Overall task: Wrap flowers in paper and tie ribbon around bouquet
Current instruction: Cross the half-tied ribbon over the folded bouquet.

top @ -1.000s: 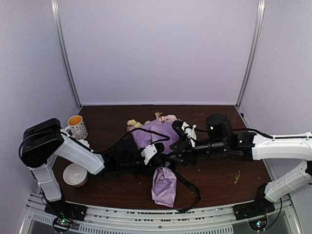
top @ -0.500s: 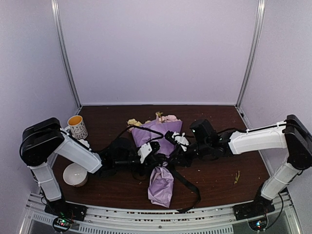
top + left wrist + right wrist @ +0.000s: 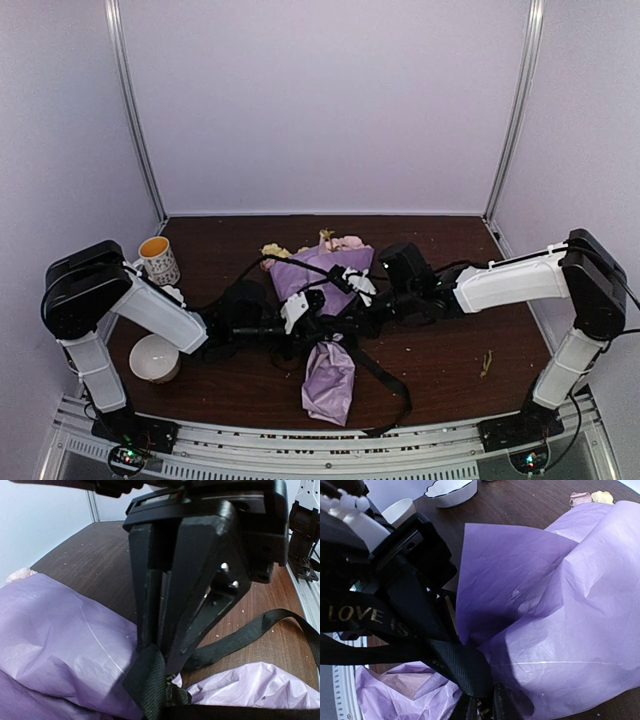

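The bouquet lies mid-table, its lilac paper (image 3: pixel 328 372) pinched at the waist, and the flowers (image 3: pixel 345 242) poke out at the far end. The black ribbon (image 3: pixel 388 383) circles the waist and trails toward the front edge. My left gripper (image 3: pixel 316 312) comes in from the left and is shut on the ribbon (image 3: pixel 150 677) against the paper (image 3: pixel 60 640). From the right, my right gripper (image 3: pixel 346 298) meets it at the waist. In the right wrist view the lettered ribbon (image 3: pixel 462 667) runs down between the fingers of that gripper (image 3: pixel 485 706), which stand close on it beside the paper (image 3: pixel 570 620).
A mug (image 3: pixel 158 260) with an orange inside stands at the far left. A white bowl (image 3: pixel 153 358) sits nearer the front left, beside the left arm. A small green scrap (image 3: pixel 486 362) lies at the right. The rail edge runs along the front.
My right arm has swung left to the bouquet's waist and its jaws have narrowed onto the ribbon. The paper's lower tail has shifted slightly left. The left gripper has stayed shut.
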Tool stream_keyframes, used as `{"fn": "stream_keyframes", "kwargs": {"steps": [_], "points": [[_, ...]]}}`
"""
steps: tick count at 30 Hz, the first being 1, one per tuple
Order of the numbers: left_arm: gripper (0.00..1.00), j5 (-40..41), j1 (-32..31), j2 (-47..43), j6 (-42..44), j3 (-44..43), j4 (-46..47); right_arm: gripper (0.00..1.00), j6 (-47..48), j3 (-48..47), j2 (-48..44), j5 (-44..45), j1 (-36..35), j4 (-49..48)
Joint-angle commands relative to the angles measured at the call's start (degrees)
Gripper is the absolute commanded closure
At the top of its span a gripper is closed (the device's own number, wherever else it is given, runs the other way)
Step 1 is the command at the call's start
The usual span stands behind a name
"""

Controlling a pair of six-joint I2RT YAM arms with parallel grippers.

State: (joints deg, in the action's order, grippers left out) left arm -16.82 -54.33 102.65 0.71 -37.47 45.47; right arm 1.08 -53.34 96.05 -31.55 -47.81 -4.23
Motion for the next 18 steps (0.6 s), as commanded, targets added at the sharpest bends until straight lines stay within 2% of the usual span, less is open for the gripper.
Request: {"fn": "stream_keyframes", "kwargs": {"steps": [1, 6, 10, 18], "points": [[1.00, -1.8, 0.5, -0.3, -0.1, 0.0, 2.9, 0.93, -1.1, -1.6, 0.6, -1.3, 0.0, -1.5], [0.97, 1.0, 0.5, -2.0, -1.0, 0.6, 1.7, 1.00, -2.5, 1.6, -2.1, -0.3, 0.0, -3.3], [0.94, 1.4, 0.5, -2.6, -0.3, 0.2, -0.2, 1.00, -4.3, 4.9, -4.1, -0.6, -0.1, -7.0], [0.77, 2.6, 0.5, -4.0, -1.1, 0.1, -0.6, 0.99, -4.7, 5.9, -5.1, 0.3, -0.2, -5.4]]}}
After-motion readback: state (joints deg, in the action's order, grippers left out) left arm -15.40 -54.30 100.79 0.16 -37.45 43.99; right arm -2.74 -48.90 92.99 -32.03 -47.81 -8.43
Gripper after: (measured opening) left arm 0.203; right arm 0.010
